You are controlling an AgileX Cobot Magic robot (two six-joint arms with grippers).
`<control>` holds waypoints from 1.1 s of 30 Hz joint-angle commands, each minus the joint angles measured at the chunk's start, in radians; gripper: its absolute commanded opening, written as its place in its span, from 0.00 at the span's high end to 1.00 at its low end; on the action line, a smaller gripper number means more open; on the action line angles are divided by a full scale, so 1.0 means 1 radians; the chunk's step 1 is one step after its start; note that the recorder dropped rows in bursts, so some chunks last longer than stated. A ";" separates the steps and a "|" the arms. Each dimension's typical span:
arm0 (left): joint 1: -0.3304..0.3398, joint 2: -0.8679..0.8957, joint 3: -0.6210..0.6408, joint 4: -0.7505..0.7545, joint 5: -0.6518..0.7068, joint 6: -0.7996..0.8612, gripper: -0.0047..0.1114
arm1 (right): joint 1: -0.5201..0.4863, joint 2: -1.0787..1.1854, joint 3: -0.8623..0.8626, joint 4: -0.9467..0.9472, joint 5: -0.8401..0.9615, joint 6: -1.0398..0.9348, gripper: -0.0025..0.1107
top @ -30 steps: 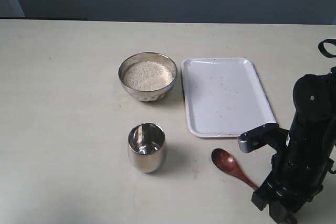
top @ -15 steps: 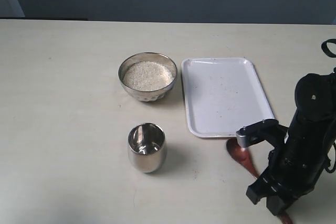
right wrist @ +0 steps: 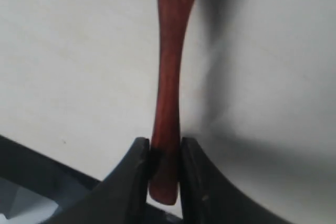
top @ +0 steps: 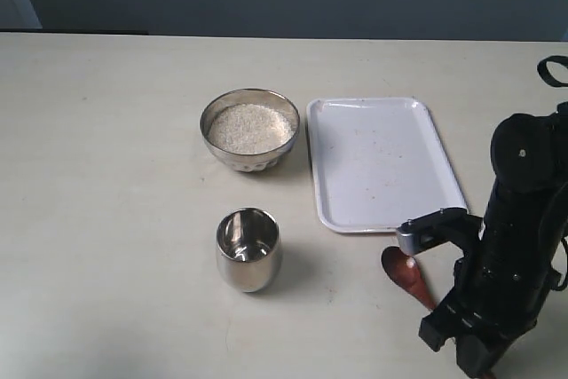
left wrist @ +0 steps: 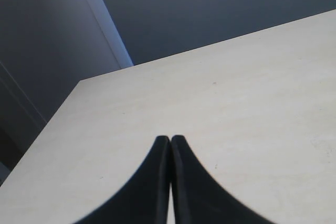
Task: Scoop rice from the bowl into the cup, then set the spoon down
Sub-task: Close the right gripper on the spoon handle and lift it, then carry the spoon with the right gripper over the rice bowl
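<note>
Right gripper is clenched on the spoon; in the right wrist view both jaws pinch the slim handle close to its tail end, with a short stub showing behind them. In the exterior view the spoon's long axis runs from its oval bowl at about 11 o'clock down to the held end at about 5 o'clock, so the working end leads away from the gripper toward the vessels. The offset shadow beside the handle suggests it is off the table; I cannot tell by how much. The spoon's bowl sits near the tray, just off its front edge and apart from it. The bowl, with rice filling it almost to the rim, lies at about 10 o'clock from the spoon's tip, well apart, touching nothing, the tray's left rim just beside it. The cup stands upright at 9 o'clock from the tip and looks empty. Judgement: scooping is not yet begun, and the reach to the rice runs along the spoon's own axis, crossing the tray's front-left corner or skirting it between tray and cup, where bare table gives room. Left gripper has its fingers pressed together on nothing, over bare table; it does not show in the exterior view, so the right arm is the working one.
</note>
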 commanded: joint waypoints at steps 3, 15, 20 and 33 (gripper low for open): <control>-0.001 -0.005 -0.002 -0.002 -0.007 -0.003 0.96 | 0.002 -0.055 -0.113 -0.088 0.123 0.001 0.99; -0.001 -0.005 -0.002 -0.002 -0.007 -0.003 0.96 | 0.002 -0.064 -0.514 -0.388 0.183 0.019 0.99; -0.001 -0.005 -0.002 -0.002 -0.007 -0.003 0.96 | 0.037 0.010 -0.681 -0.621 0.180 0.026 0.99; -0.001 -0.005 -0.002 -0.002 -0.007 -0.003 0.96 | 0.304 0.334 -0.881 -1.033 0.187 0.042 0.99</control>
